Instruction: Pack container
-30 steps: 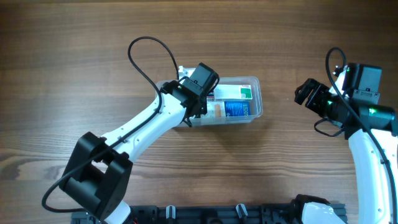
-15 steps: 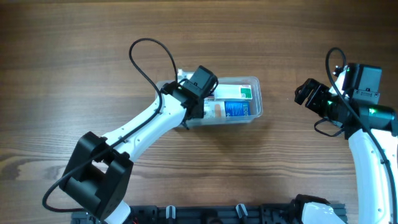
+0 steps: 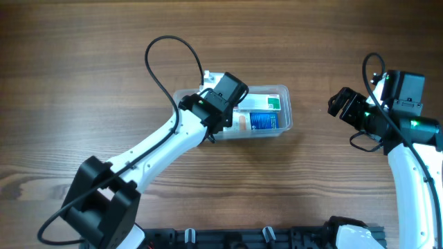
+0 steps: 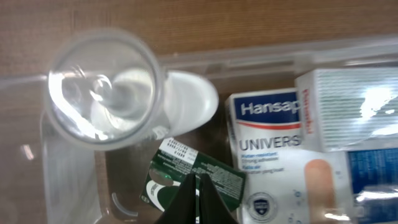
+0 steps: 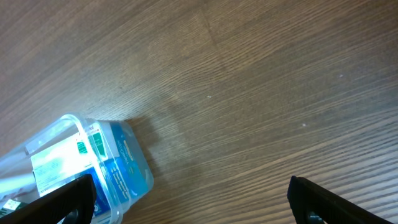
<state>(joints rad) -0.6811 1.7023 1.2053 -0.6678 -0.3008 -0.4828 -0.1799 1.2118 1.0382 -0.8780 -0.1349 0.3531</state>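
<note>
The clear container (image 3: 286, 108) sits mid-table and holds several small boxes. In the left wrist view I see its wall (image 4: 249, 59), a clear-capped white bottle (image 4: 106, 93) standing at its left end, a green box (image 4: 217, 177), a Hansaplast box (image 4: 264, 137), a white box (image 4: 348, 106) and a blue box (image 4: 373, 174). My left gripper (image 4: 199, 186) is shut, fingertips together just above the green box, and in the overhead view it (image 3: 223, 109) is over the tub's left part. My right gripper (image 3: 340, 104) is open and empty, well right of the tub.
The right wrist view shows the container's corner (image 5: 142, 171) at lower left and bare wood tabletop (image 5: 261, 93) between my open right fingers (image 5: 193, 205). The left arm's black cable (image 3: 166, 62) loops over the table behind the tub.
My left gripper has shifted slightly up and to the right over the container's left end. The right arm has not moved.
</note>
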